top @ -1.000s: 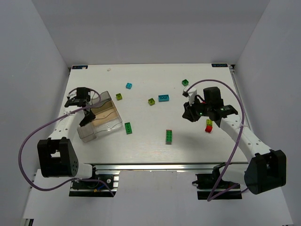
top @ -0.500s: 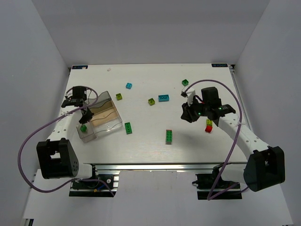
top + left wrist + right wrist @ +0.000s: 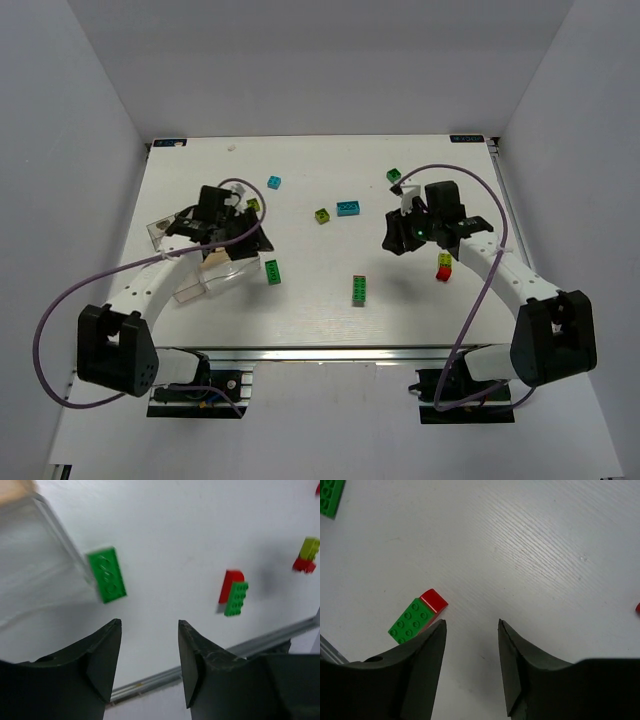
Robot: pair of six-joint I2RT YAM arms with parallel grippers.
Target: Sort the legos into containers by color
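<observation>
The left hand [image 3: 149, 626] hangs over the right end of the tray [image 3: 186, 290], its fingers apart with nothing between them. Just off the tray's near right corner a green brick [image 3: 106, 575] lies flat on the worktop [image 3: 310, 260], close to the clear wall; whether they touch cannot be told.

The right hand [image 3: 471, 625] hovers well to the right of the tray, fingers likewise apart and empty, with bare worktop below the gap. A green-red stack [image 3: 417, 616] stands upright between the tray and that hand, a little nearer the front edge than the tray. Farther right of the tray, past the right hand, sits a lime-red stack [image 3: 444, 266].

The other bricks lie behind the tray or to the right of it:
- One lime brick [image 3: 254, 204] sits just to the right of the tray's far right corner.
- A small cyan brick [image 3: 274, 182] lies a little beyond it.
- A second lime brick [image 3: 322, 215] and a long cyan brick [image 3: 348, 208] lie side by side, right of the tray.
- A dark green brick [image 3: 394, 176] is the one farthest back and right.
</observation>
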